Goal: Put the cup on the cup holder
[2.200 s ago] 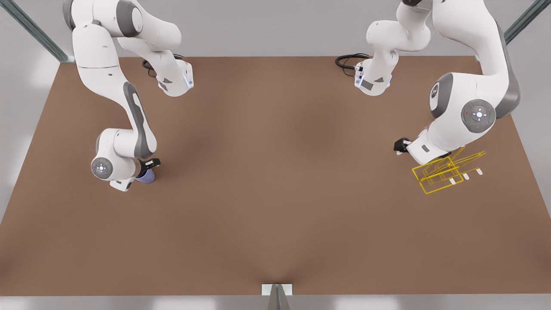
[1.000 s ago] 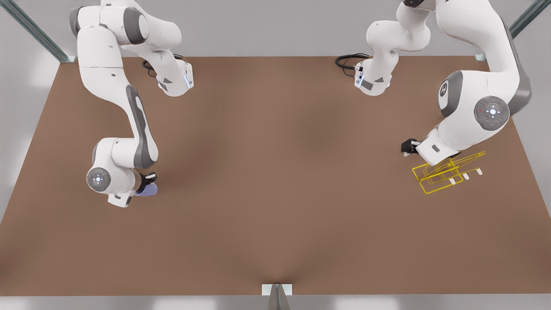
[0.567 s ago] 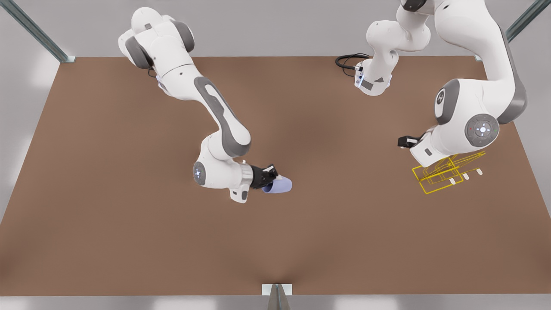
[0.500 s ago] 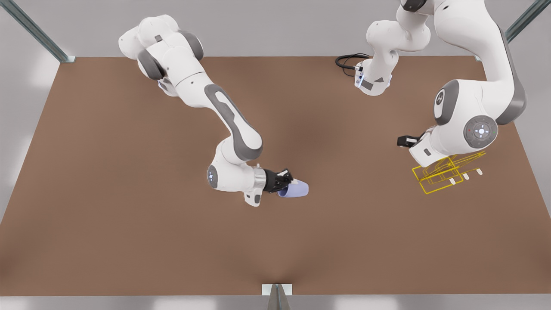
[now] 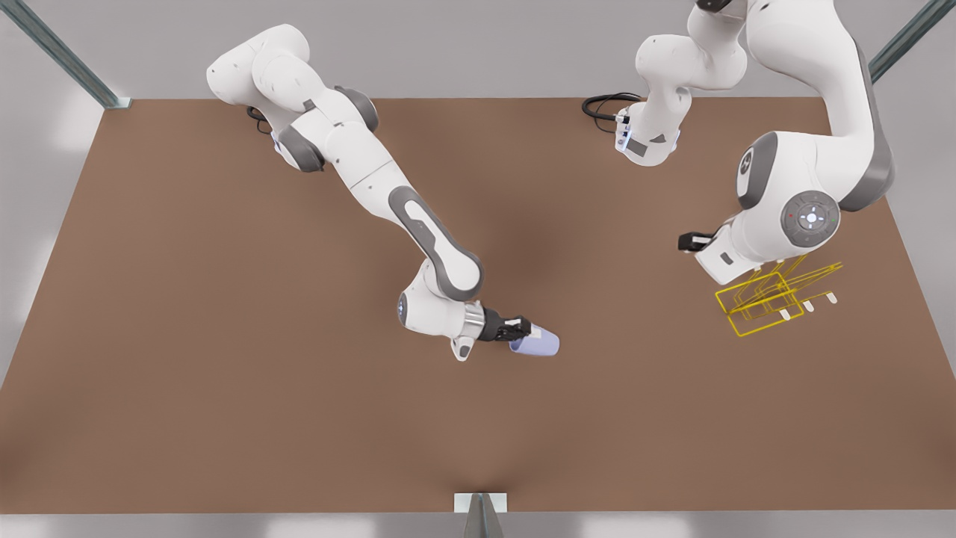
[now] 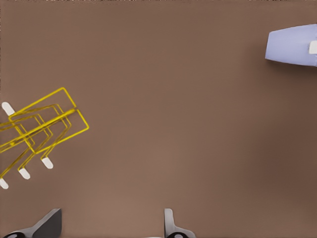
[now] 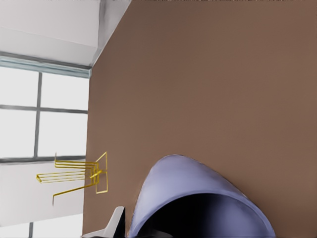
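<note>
Right gripper clamped on the lavender cup at table centre, yellow cup holder toward three o'clock, left gripper under its wrist just above the rack.

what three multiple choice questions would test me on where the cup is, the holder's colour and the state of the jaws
1. Where is the cup?
A. on the holder
B. in the right arm's jaws, over the middle of the table
C. standing at the table's far edge

2. The cup holder is
A. yellow
B. red
C. black

3. The left arm's jaws beside the holder are
A. shut on the cup
B. shut on a prong
C. open and empty

Key: B, the jaws grip it, apart from the holder; A, yellow wire with white tips; C, the left wrist view shows them wide apart.
</note>
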Controlling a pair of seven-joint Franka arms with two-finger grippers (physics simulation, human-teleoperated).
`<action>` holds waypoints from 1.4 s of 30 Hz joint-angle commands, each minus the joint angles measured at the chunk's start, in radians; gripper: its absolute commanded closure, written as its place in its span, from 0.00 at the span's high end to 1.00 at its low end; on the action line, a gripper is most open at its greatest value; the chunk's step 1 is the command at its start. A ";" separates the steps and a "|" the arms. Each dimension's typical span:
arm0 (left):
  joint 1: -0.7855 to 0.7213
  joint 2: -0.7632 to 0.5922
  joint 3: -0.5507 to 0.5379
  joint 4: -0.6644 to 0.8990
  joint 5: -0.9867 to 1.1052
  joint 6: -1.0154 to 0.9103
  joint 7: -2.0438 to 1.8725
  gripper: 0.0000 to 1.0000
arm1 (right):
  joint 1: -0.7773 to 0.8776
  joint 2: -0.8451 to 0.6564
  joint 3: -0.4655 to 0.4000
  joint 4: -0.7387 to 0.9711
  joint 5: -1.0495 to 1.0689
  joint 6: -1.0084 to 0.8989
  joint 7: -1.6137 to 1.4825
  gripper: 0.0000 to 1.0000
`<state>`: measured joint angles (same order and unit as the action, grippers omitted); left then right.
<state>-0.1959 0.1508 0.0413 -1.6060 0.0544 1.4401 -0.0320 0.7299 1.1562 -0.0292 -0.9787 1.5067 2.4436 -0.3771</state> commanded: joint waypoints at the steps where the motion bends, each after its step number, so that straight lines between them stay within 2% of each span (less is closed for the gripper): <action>1: 0.000 -0.002 0.002 -0.006 0.002 0.029 -0.065 1.00 | -0.001 -0.001 0.000 -0.002 0.013 0.018 -0.017 1.00; 9: -0.005 -0.002 0.012 -0.009 0.002 0.029 -0.066 1.00 | -0.017 -0.012 0.000 -0.057 0.006 0.012 -0.008 1.00; 12: -0.019 -0.003 0.017 -0.022 0.002 0.028 -0.072 1.00 | -0.079 -0.033 -0.002 -0.124 -0.006 -0.190 0.000 1.00; 14: -0.059 0.000 0.015 -0.035 0.001 0.034 -0.219 1.00 | -0.083 -0.039 -0.002 -0.126 -0.008 -0.196 0.006 1.00; 16: -0.089 0.009 0.009 -0.035 -0.008 0.068 -0.322 1.00 | -0.104 -0.084 -0.002 -0.130 -0.164 -0.235 0.167 1.00; 17: -0.128 0.018 0.008 -0.035 -0.034 0.088 -0.405 1.00 | -0.109 -0.087 -0.002 -0.130 -0.177 -0.262 0.168 1.00; 19: -0.204 0.128 0.008 0.027 -0.036 0.132 -0.621 1.00 | -0.171 -0.104 -0.006 -0.129 -0.282 -0.405 0.175 1.00; 21: -0.212 0.320 0.008 0.249 -0.039 0.121 -0.883 1.00 | -0.335 -0.141 -0.011 -0.117 -0.555 -0.770 0.162 1.00; 22: -0.214 0.426 0.006 0.362 -0.038 0.121 -1.035 1.00 | -0.385 -0.165 -0.012 -0.115 -0.649 -0.874 0.159 1.00; 23: -0.234 0.553 0.002 0.454 -0.038 0.181 -1.370 1.00 | -0.412 -0.207 -0.012 -0.103 -0.772 -0.939 0.164 1.00; 24: -0.254 0.607 -0.009 0.460 -0.038 0.287 -1.591 1.00 | -0.449 -0.237 -0.012 -0.103 -0.853 -0.972 0.161 1.00; 25: -0.249 0.647 -0.032 0.463 -0.038 0.350 -1.724 1.00 | -0.470 -0.283 -0.012 -0.100 -0.989 -0.982 0.162 1.00; 29: -0.234 0.705 -0.037 0.465 -0.039 0.493 -2.108 1.00 | -0.507 -0.431 -0.034 -0.127 -1.220 -1.016 0.172 1.00; 32: -0.192 0.684 -0.098 0.454 -0.051 0.592 -2.338 1.00 | -0.509 -0.446 -0.034 -0.137 -1.235 -1.016 0.172 1.00; 37: -0.183 0.708 -0.098 0.452 -0.117 0.595 -2.441 1.00 | -0.509 -0.443 -0.035 -0.140 -1.234 -1.012 0.173 1.00; 39: -0.204 0.714 -0.100 0.431 -0.119 0.602 -2.430 1.00 | -0.518 -0.460 -0.041 -0.140 -1.304 -1.011 0.175 1.00; 42: -0.240 0.747 -0.133 0.457 -0.117 0.638 -2.427 1.00 | -0.524 -0.706 -0.041 -0.316 -1.447 -1.011 0.176 1.00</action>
<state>-0.4257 0.8906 -0.0868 -1.1564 -0.0574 2.0230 -1.6512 0.2055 0.4892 -0.0704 -1.2719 0.1466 1.4528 -0.2412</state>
